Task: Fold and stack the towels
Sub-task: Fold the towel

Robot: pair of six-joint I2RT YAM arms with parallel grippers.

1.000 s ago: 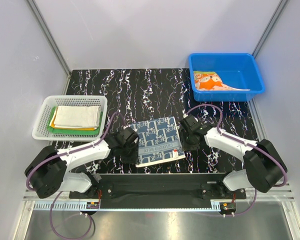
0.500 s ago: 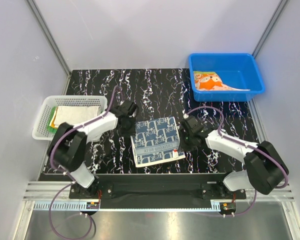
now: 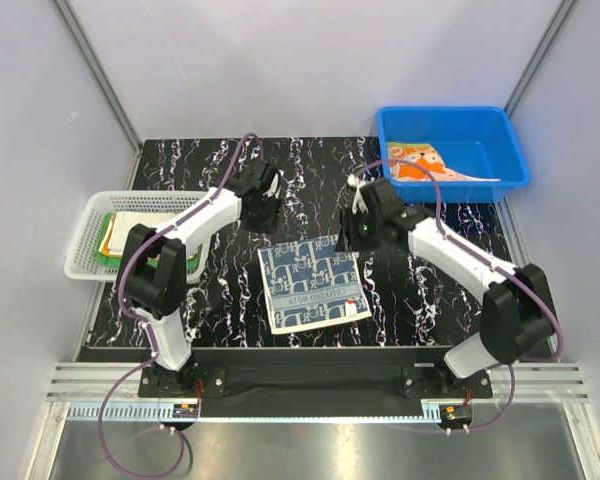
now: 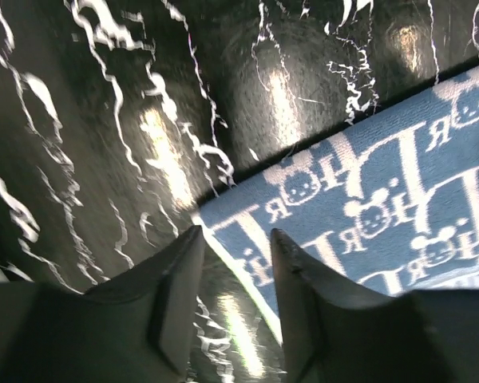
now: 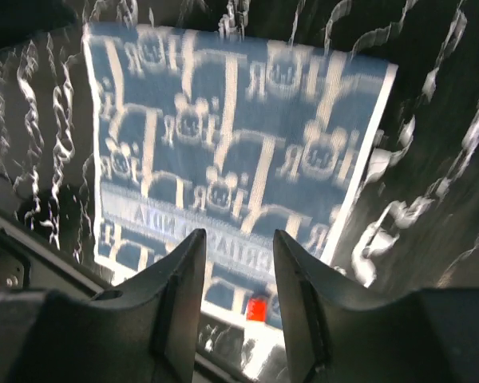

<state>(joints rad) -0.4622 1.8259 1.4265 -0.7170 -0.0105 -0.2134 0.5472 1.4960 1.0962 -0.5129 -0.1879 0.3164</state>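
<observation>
top external, navy-and-white towel [image 3: 310,285] flat, left jaws and right jaws parted, empty, beyond it

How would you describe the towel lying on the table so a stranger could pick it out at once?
Start at the black marbled table; near its front edge, between the white basket at left and the blue bin at far right, lies one flat cloth. It is the navy-and-white patterned towel, the only one on bare tabletop rather than in a container.

Pale lavender walls [image 3: 280,60] enclose a glossy black tabletop [image 3: 310,170] veined with white marbling.
</observation>
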